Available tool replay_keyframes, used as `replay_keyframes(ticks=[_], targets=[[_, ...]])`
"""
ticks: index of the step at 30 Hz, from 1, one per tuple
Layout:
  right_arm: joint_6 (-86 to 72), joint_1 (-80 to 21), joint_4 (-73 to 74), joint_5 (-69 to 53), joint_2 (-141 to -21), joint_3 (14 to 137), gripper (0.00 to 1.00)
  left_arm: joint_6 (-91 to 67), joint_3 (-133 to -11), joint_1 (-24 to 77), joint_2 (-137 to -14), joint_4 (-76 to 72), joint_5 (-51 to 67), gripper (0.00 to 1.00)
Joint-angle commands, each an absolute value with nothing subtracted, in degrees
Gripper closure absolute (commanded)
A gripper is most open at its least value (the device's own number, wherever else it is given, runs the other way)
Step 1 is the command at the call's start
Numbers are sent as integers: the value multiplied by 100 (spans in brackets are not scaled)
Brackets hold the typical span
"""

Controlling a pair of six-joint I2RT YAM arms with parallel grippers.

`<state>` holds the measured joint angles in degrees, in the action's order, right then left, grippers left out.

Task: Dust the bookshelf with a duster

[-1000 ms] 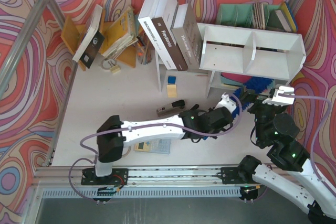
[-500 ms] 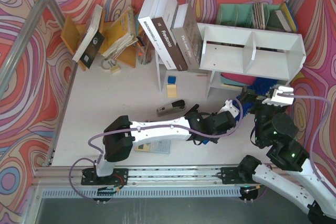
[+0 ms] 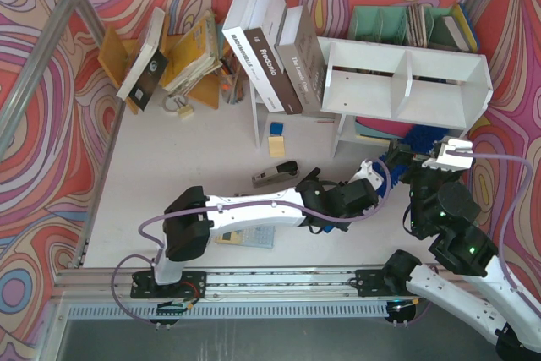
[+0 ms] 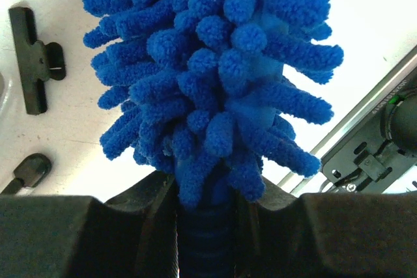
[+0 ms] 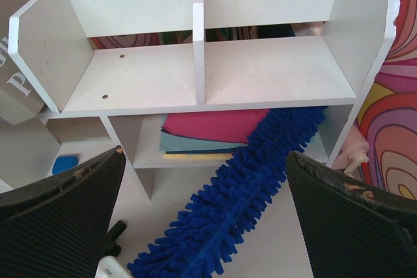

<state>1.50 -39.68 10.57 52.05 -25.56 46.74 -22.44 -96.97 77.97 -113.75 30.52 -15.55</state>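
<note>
The bright-blue fluffy duster (image 5: 241,200) lies slanted across the table. Its far end reaches into the right side of the lower tier of the white bookshelf (image 5: 150,76), over pink and teal sheets. My left gripper (image 4: 207,226) is shut on the duster's ribbed blue handle just below the fluffy head (image 4: 215,76). From above, the left gripper (image 3: 372,177) sits in front of the bookshelf (image 3: 406,82), and bits of the duster (image 3: 420,134) show under the shelf's top board. My right gripper (image 5: 203,161) hovers open above the duster, holding nothing; from above it (image 3: 448,154) is at the shelf's right front corner.
Tall books (image 3: 270,48) lean against the shelf's left side. A teal file organiser (image 3: 397,23) stands behind it and an orange book rack (image 3: 182,52) at the back left. A black stapler (image 3: 275,175), a small blue block (image 3: 276,128) and a booklet (image 3: 245,236) lie on the table.
My left arm moved down slightly, still holding the duster, then held nearly still. The right gripper stayed open and in place.
</note>
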Motion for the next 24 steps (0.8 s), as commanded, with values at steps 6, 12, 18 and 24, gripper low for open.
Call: replay_keyframes(ticks=[6, 12, 18, 24], targets=[[141, -3955, 964, 5177, -2502, 4657, 1, -2088, -9098, 7938, -10422, 2796, -1547, 100], [139, -3956, 967, 5177, -2486, 4652, 1, -2107, -8682, 7945, -10616, 2890, -1522, 100], [133, -3951, 982, 5184, -2497, 4650, 1, -2156, -8376, 7937, -10603, 2823, -1503, 100], [119, -3953, 984, 5186, -2496, 4651, 1, -2017, -8452, 8055, -10243, 2767, -1769, 100]])
